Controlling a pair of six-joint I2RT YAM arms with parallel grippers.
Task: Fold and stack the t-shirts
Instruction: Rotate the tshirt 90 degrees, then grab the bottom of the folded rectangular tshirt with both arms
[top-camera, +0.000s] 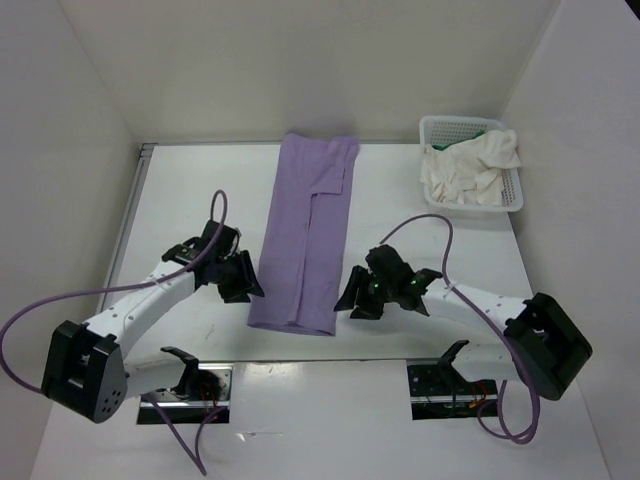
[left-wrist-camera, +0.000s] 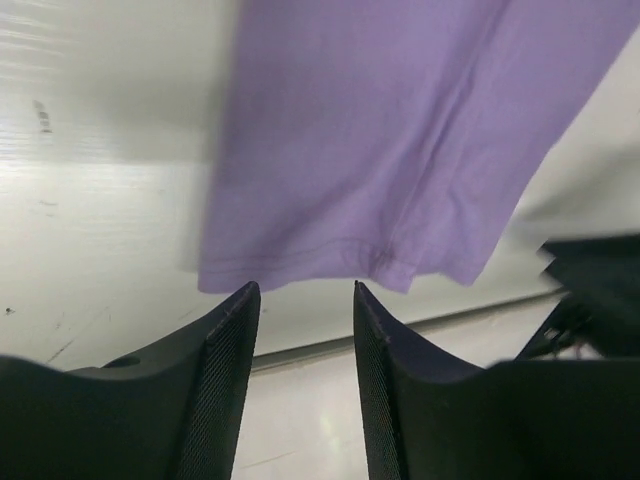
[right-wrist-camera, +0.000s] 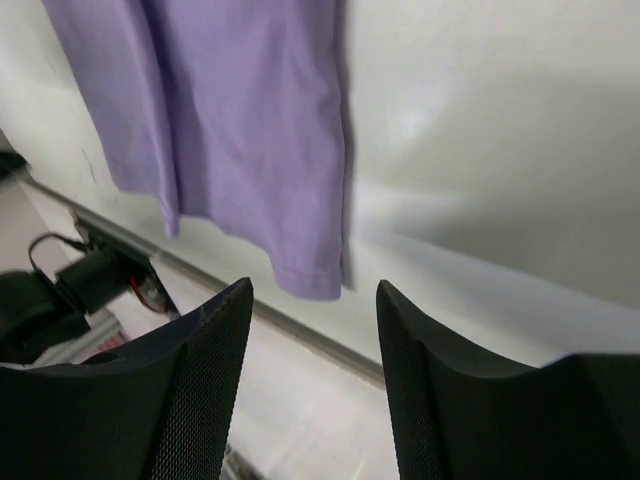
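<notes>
With left fingers (left-wrist-camera: 228, 345) and right fingers (right-wrist-camera: 215, 345) spread empty, I'd pinch the limp purple shirt (top-camera: 305, 240) by its near corners.

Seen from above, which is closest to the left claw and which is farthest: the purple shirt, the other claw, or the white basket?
1. Lavender shirt, just to the right of the left gripper.
2. Right gripper, on the shirt's opposite side.
3. White basket, at the far right corner, holding the off-white shirt.
</notes>
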